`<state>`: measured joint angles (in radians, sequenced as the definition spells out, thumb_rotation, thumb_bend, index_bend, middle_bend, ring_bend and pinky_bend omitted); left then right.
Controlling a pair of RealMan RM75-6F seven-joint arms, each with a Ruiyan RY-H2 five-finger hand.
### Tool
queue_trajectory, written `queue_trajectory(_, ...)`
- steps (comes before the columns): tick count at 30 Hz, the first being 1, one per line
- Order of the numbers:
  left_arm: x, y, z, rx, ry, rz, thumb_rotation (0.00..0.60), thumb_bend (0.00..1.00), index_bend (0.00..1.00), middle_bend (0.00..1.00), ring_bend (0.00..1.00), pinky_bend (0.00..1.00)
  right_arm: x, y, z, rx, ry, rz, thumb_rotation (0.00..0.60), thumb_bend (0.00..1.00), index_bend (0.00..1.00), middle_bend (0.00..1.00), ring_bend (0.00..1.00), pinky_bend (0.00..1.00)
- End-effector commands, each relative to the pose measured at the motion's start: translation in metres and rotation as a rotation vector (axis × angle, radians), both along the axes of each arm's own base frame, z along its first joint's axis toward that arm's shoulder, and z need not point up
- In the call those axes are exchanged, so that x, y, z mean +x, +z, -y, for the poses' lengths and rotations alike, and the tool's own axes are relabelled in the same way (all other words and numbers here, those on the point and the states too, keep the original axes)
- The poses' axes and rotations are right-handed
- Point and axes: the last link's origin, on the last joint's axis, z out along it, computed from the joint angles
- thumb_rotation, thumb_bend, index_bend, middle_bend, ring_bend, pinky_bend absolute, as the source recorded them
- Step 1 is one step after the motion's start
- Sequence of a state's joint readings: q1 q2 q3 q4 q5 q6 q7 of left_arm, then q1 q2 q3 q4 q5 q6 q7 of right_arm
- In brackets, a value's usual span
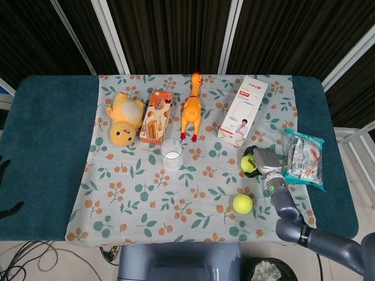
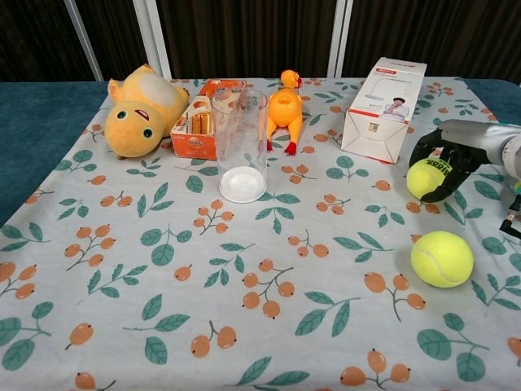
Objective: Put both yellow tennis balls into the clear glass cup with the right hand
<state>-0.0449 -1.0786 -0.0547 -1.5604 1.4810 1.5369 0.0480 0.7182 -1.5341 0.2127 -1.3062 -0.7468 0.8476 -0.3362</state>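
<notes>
The right hand [image 2: 456, 151] is seen curled over the farther tennis ball [image 2: 426, 179], fingers [image 2: 423, 147] draped down its far side and the thumb side hooked beneath its near edge; the ball is clasped but appears to sit on the cloth [image 2: 244, 326], so it is judged that a grip is being secured ahead of any lift. From the head view the hand [image 1: 265, 159] is shown approaching from the ball's outer side, which leaves the side facing the cup unobstructed for the carry.

The second tennis ball [image 2: 442, 259] lies just nearer the robot than the hand, apart from it and untouched; it is presumably left for a second trip, since only one ball fits the grasp. The clear glass cup [image 2: 240, 147] stands upright well away on the hand's inner side, across open cloth, with nothing inside it; its mouth is narrow, so each ball will likely have to be centred carefully above the rim before release.

Just beyond the hand stands the white carton [image 2: 383, 109], close enough that the fingers' far side could brush it on lifting; a snack packet [image 1: 304, 159] lies immediately on the hand's outer side in the head view.

The left hand is only partly shown, at the far left edge of the head view.
</notes>
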Motion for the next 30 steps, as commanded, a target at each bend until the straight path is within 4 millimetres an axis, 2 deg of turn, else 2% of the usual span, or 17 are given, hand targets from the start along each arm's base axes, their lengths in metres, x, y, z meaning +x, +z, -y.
queue_trajectory(1,0.0,0.0,0.0,0.0,0.001,0.0,0.6,0.06,0.09,0.0,0.0,0.12,0.001,-0.001,0.001,-0.012,0.004,-0.004,0.6,0.38,0.43,0.35,0.45,0.4)
queue_trajectory(6,0.0,0.001,0.0,0.0,0.0,0.001,0.6,0.06,0.1,0.0,0.0,0.13,0.004,-0.001,0.002,-0.035,0.017,-0.001,0.6,0.48,0.53,0.43,0.55,0.49)
queue_trajectory(10,0.0,0.001,0.0,0.002,0.0,0.003,0.6,0.06,0.1,0.0,0.0,0.13,0.008,0.002,0.004,-0.052,0.031,0.007,0.6,0.49,0.54,0.45,0.56,0.55)
queue_trajectory(16,-0.001,0.003,0.001,0.007,0.004,0.007,0.6,0.06,0.1,0.0,0.0,0.13,0.027,0.024,0.01,-0.079,0.08,0.043,0.6,0.49,0.54,0.45,0.57,0.63)
queue_trajectory(19,0.0,0.002,0.001,0.004,0.004,0.006,0.6,0.06,0.1,0.0,0.0,0.13,0.042,0.044,0.016,-0.082,0.121,0.044,0.6,0.49,0.54,0.45,0.57,0.66)
queue_trajectory(24,0.0,0.002,0.001,0.003,0.008,0.007,0.6,0.06,0.1,0.0,0.0,0.13,0.083,0.072,0.029,-0.093,0.208,0.029,0.6,0.49,0.54,0.45,0.57,0.71)
queue_trajectory(30,-0.001,0.003,0.001,0.002,0.016,0.011,0.6,0.06,0.1,0.0,0.0,0.13,0.141,0.082,0.04,-0.086,0.285,0.064,0.6,0.49,0.54,0.45,0.57,0.76)
